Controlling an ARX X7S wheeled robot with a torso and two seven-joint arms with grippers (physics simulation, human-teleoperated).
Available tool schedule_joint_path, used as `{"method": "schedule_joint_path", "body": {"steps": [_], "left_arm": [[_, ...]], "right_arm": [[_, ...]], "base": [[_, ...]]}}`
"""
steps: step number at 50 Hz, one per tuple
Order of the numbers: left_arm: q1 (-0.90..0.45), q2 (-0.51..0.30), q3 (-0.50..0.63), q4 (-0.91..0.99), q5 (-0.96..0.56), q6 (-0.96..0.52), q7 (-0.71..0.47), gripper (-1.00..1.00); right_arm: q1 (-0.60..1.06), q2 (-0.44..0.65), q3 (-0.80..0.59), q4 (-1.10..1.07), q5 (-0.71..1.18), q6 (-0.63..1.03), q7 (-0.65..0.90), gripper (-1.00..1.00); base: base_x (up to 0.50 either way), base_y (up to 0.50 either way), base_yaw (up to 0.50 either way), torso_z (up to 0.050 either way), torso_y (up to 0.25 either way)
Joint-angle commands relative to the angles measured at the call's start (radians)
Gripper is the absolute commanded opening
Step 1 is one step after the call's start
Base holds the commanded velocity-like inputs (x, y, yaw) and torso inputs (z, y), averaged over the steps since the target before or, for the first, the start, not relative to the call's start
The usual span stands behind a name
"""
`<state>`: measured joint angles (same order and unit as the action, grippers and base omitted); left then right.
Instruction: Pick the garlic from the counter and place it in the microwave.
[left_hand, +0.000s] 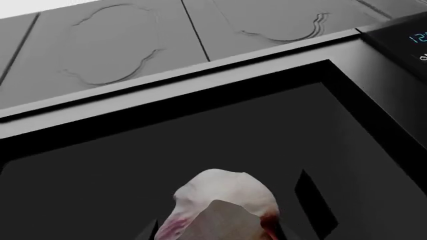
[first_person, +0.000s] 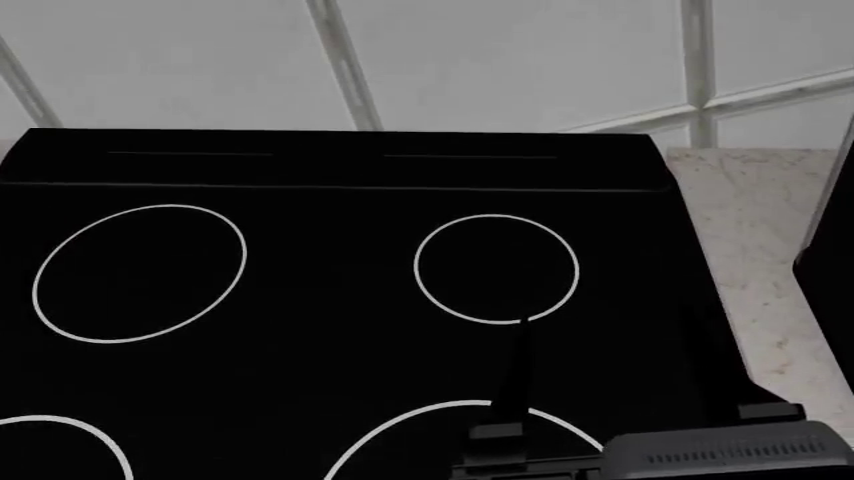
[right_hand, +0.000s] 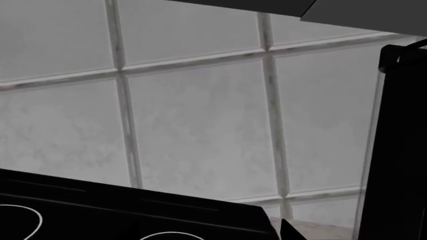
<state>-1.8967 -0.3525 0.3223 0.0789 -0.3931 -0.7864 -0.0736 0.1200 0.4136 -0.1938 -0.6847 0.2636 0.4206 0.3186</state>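
Pinching the off-white, pink-streaked garlic bulb (left_hand: 223, 205), the left gripper (left_hand: 227, 235) should advance toward twelve o'clock, deep into the dark microwave cavity (left_hand: 200, 145), before spreading.

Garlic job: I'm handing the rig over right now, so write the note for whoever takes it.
Left hand: shut on the garlic, seen only in the left wrist view, held up in front of the microwave's dark opening; its clock panel is at one side.
Right hand: only a dark tip shows at the edge of the right wrist view, so open or shut cannot be told; it faces the tiled wall above the stovetop.
Counter: a strip shows beside the stovetop, no garlic on it.
Done: pick.
Left: carry the garlic inside, set it down, release, withdraw.
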Motion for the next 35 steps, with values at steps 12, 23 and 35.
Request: {"method": "schedule_joint_path", "body": {"steps": [12,23,35], "left_arm": [[-0.188,0.048,0.048,-0.454,0.078,0.153,0.041,-1.0],[-0.282,0.108,0.065,-0.667,0.097,0.211,0.073,-1.0],[-0.342,0.143,0.068,-0.783,0.078,0.134,0.098,-1.0]], "right_arm": [[0.009,0.005,-0.012,0.013,-0.001,-0.001,0.0,1.0],[0.01,0.008,-0.008,0.019,0.005,-0.006,0.0,1.0],[-0.007,0.013,-0.001,0.022,0.011,-0.021,0.001,1.0]], "base": [[0.0,0.0,0.0,0.0,0.0],[0.0,0.0,0.0,0.0,0.0],[0.0,0.0,0.0,0.0,0.0]]}}
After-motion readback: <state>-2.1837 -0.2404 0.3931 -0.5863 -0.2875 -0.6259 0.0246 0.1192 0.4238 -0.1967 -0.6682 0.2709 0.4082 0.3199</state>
